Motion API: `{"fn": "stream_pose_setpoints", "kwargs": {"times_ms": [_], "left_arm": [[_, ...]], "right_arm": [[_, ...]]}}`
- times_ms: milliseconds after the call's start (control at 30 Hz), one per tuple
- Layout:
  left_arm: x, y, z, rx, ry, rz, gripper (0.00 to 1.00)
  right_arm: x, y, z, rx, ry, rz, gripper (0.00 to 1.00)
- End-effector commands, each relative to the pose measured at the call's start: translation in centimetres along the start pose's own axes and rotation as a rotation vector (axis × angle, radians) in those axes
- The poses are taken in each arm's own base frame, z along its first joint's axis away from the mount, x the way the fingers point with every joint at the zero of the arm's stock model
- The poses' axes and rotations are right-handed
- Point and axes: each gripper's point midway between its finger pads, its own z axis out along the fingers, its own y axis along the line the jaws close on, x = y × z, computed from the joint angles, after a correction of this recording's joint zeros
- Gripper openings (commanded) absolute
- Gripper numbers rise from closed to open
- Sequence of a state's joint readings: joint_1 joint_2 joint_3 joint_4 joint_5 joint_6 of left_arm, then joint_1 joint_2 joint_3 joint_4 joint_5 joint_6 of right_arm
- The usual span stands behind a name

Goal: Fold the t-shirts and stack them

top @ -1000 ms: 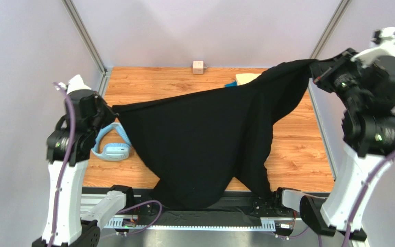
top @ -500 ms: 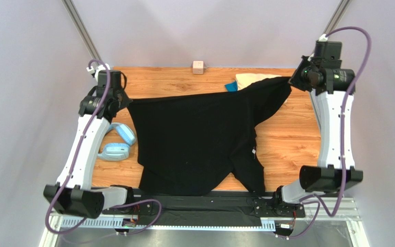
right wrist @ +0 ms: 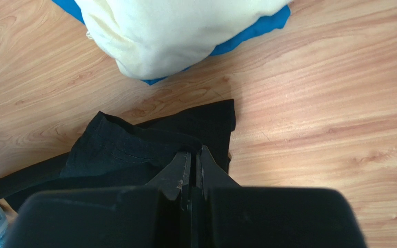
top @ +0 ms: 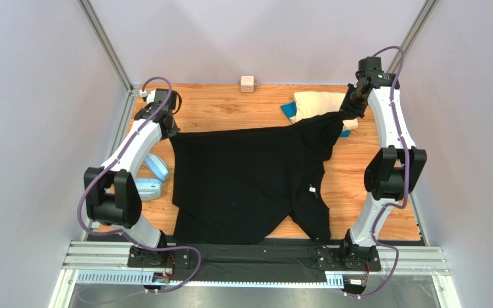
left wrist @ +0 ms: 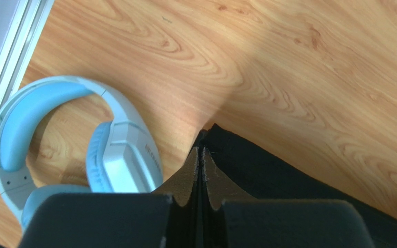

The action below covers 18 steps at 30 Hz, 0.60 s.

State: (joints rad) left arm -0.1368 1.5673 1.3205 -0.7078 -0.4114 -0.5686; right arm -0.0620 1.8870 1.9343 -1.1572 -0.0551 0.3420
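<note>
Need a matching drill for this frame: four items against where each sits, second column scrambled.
1. black t-shirt
2. cream t-shirt
3. blue t-shirt
4. headphones

A. under another shirt, far right
B. by the left edge of the table
C. spread across the middle
D. lying on top of another shirt

Pairs: 1-C, 2-D, 3-A, 4-B
</note>
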Motion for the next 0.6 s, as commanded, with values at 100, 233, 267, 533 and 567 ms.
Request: {"fn": "stream_pose_setpoints", "kwargs": {"times_ms": [100,233,267,533,567], "left_arm": [[-3.3,-2.1,4.5,-0.064,-0.073,0.000,0.00],[-3.4,-3.0,6.6,-0.076,-0.066,0.003,0.00],[-3.5,-3.2,6.9,-0.078,-0.069,0.002,0.00],[-6.0,-4.5,8.8,-0.087,-0.141,0.015,0.00],[-6.8,-4.8,8.6,-0.083,-0.161,0.013,0.00]], "right_arm": [[-4.7,1.7,2.6,-0.003,-0.082,-0.046,0.00],[-5.8,2.3,4.7,0.009,-0.089,-0.053,0.00],[-6.0,2.1,5.6,0.040,-0.095,-0.056,0.00],[-9.2,3.7,7.2,-0.004,-0.208,-0.052,0.00],[-9.3,4.0,7.3,-0.013,-0.214,-0.055,0.00]]}}
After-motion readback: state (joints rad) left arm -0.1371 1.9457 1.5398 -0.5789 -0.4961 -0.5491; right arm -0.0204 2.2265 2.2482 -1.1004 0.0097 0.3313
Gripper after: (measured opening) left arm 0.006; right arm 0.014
